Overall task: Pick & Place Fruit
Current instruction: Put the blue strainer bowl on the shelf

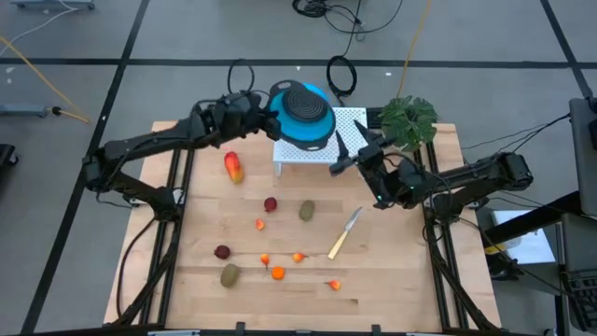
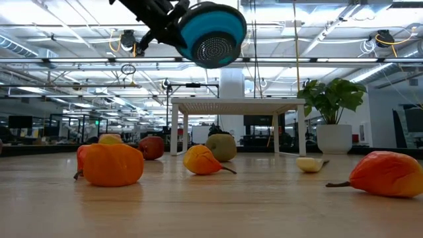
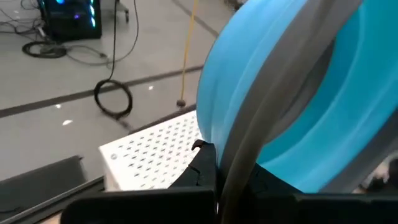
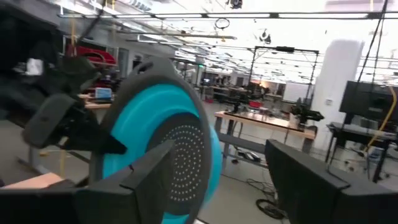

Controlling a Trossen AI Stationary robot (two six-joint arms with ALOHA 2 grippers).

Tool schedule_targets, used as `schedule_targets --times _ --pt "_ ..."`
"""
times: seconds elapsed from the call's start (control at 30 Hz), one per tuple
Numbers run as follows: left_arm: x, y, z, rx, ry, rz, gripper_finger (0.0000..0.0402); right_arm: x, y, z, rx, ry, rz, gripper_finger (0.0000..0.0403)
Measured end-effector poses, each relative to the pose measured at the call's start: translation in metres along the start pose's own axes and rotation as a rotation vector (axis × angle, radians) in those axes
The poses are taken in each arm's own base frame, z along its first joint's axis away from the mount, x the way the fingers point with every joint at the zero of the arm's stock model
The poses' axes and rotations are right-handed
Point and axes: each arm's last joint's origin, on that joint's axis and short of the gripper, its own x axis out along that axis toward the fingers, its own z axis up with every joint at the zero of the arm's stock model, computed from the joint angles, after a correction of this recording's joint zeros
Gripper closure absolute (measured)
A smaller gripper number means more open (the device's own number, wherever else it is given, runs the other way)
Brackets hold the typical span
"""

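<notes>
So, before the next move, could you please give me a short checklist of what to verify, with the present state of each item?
1. Left gripper shut on the blue colander: ok.
2. Colander lifted above the white perforated stand: ok, seen raised in the low view.
3. Right gripper open and off the colander: ok.
4. Fruit in the colander: not ok; the red-yellow fruit and the other fruit lie on the table.
5. Knife apart from the fruit: ok.
6. Colander level: not ok, tilted on its side.
</notes>
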Motion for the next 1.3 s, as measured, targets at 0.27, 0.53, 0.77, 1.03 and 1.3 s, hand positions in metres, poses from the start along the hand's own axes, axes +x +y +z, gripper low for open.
schedule_targets --times 0.27,0.53,0.77,1.03,1.3 --pt "-0.014 0.010 0.024 -0.001 0.132 -0.081 0.0400 -0.030 -0.017 0.000 0.128 0.001 0.088 0.0273" --pt "-0.018 0.021 0.024 -0.059 0.272 -0.160 0.0400 -0.061 -0.036 -0.014 0.156 0.020 0.209 0.0396" --pt "-0.018 0.025 0.022 -0.145 0.338 -0.200 0.0400 -0.082 -0.050 -0.028 0.087 -0.048 0.515 0.0401" --pt "-0.010 0.025 0.020 -0.258 0.381 -0.209 0.0401 -0.096 -0.070 -0.046 0.073 -0.036 0.820 0.0402" --pt "-0.008 0.025 0.019 -0.391 0.400 -0.178 0.0401 -0.103 -0.081 -0.055 0.020 0.039 0.995 0.0402"
